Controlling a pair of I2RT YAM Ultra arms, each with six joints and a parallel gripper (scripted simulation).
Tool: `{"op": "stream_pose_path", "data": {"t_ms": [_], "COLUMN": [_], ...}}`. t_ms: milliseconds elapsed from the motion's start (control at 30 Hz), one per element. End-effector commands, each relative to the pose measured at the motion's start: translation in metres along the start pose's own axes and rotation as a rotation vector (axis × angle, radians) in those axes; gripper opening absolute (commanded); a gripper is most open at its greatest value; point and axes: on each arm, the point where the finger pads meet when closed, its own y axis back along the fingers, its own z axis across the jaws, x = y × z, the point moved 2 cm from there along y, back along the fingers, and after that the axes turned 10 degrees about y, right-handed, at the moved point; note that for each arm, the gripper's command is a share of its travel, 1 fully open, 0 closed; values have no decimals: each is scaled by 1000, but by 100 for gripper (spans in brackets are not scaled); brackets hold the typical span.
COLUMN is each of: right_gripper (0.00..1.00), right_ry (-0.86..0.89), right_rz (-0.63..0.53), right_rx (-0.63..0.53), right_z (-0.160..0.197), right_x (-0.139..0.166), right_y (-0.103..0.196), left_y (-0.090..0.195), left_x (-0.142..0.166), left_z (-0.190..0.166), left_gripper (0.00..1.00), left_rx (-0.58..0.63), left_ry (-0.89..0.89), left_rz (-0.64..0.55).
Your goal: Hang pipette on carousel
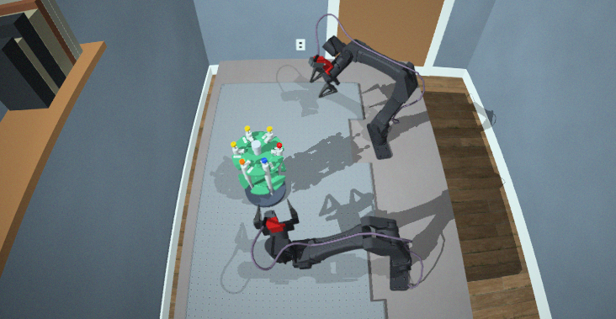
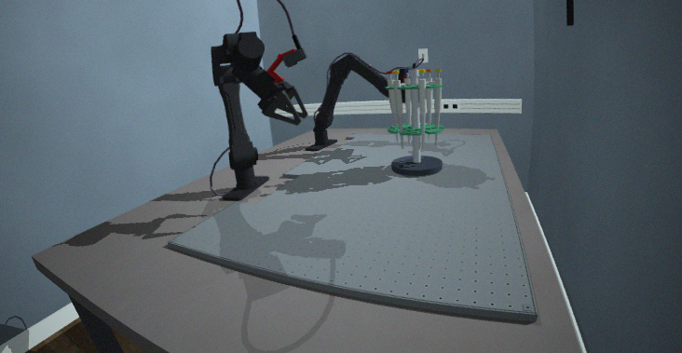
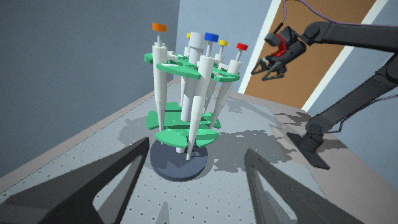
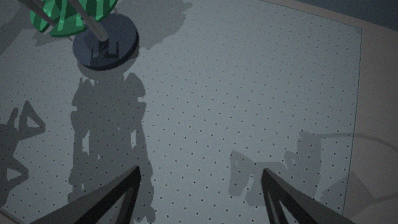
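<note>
The carousel (image 1: 259, 171) (image 2: 416, 161) (image 3: 177, 166) (image 4: 107, 52) stands upright, with several pipettes hanging from its green head. The blue-button pipette (image 1: 268, 177) (image 3: 201, 92) and the orange-button pipette (image 1: 246, 175) (image 3: 160, 85) face my left arm. The red-button pipette (image 1: 278, 145) (image 3: 242, 46) hangs beside the blue one; three have yellow buttons. Hook tips behind the rail and printed volumes are not readable. No pipette shows lying on the bench. My left gripper (image 1: 273, 204) (image 3: 198, 147) is open and empty, just clear of the carousel. My right gripper (image 1: 315, 88) (image 2: 302, 117) (image 4: 200, 173) is open and empty, away from it.
The perforated grey board (image 1: 241, 105) (image 2: 429, 236) lies under the carousel on the table (image 1: 405, 187) (image 2: 190, 293). A shelf with books (image 1: 92, 55) juts from the wall beside the table. The right arm stands on the far side of the carousel from the left arm.
</note>
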Motion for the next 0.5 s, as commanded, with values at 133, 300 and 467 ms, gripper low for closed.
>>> {"op": "stream_pose_path", "data": {"t_ms": [133, 300, 467], "right_gripper": [100, 100, 100], "right_ry": [22, 22, 22], "right_rz": [-34, -34, -34], "right_rx": [21, 21, 21], "right_z": [-6, -6, -6], "right_x": [-9, -9, -9], "right_y": [6, 6, 6], "left_y": [54, 88, 100], "left_x": [-23, -21, -7], "left_z": [-27, -42, -45], "left_gripper": [100, 100, 100], "left_rx": [-269, -432, -508], "left_ry": [11, 70, 137], "left_rz": [133, 198, 251]}}
